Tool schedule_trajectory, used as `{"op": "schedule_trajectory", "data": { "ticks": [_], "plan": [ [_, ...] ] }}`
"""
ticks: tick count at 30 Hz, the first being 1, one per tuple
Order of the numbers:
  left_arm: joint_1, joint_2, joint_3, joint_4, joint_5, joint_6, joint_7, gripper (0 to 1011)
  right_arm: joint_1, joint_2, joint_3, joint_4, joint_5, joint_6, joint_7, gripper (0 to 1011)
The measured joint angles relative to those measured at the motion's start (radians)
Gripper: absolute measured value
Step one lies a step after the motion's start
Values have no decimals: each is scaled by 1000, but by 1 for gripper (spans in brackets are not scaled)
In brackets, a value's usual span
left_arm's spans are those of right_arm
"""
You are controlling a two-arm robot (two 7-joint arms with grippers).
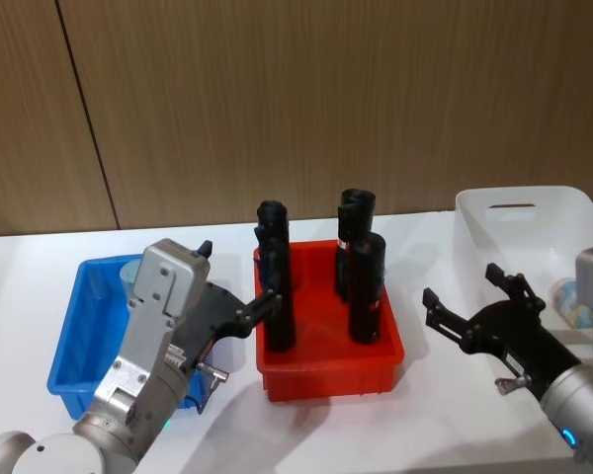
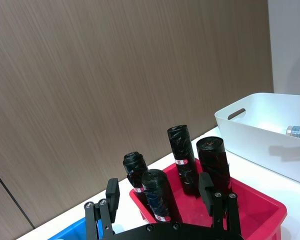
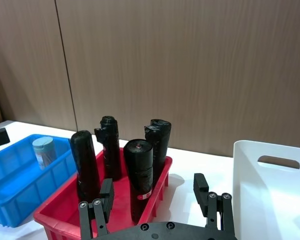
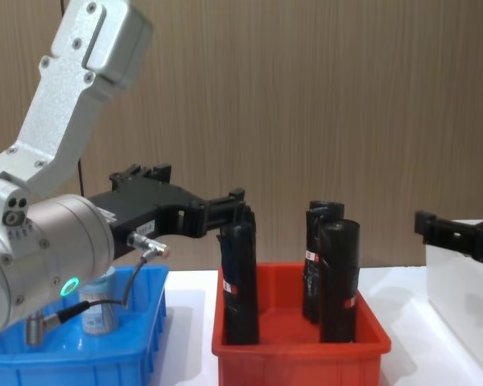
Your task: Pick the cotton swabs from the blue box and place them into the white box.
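One jar of cotton swabs point(image 3: 43, 151) stands upright in the blue box point(image 3: 15, 182), toward the back. It is a small clear jar with a pale grey-blue lid, and there is a label on its side. From the chest view, the left arm hides part of it. Another jar point(image 2: 299, 131) lies on its side at the bottom of the white box point(image 2: 260, 131).

The blue box sits on the left of the white bench point(image 1: 425, 415). A red bin point(image 1: 326, 373) sits in the middle, and the white box is on the right. Four tall black rolls point(image 1: 366, 288) stand up in the red bin.

The left end effector point(image 1: 237, 274) hangs in the air over the right side of the blue box and the left edge of the red bin. Its fingers are spread wide and hold nothing. One fingertip point(image 1: 269, 297) is very close to the front left black roll, but I cannot tell if it touches it. The jar in the blue box is lower down and behind this arm, not between the fingers.

The right end effector point(image 1: 463, 286) hangs over the bench between the red bin and the white box, just beside the white box's left wall. Its fingers are spread wide too, and nothing is in them. It does not touch either box.
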Motion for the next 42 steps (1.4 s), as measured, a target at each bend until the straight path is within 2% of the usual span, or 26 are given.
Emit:
{"op": "schedule_trajectory", "data": {
  "ticks": [12,19,21,22,28,42],
  "plan": [
    [0,0,0,0,0,0,0,1000,107,-24,5,133,8,9,127,1001],
    [0,0,0,0,0,0,0,1000,198,-49,5,250,12,12,214,1002],
    [0,0,0,0,0,0,0,1000,207,-52,5,261,13,12,225,1002],
    [0,0,0,0,0,0,0,1000,235,-60,4,298,14,11,247,1002],
    [0,0,0,0,0,0,0,1000,304,-79,2,389,16,4,311,1002],
    [0,0,0,0,0,0,0,1000,443,-120,-8,586,13,-27,431,1001]
  ]
}}
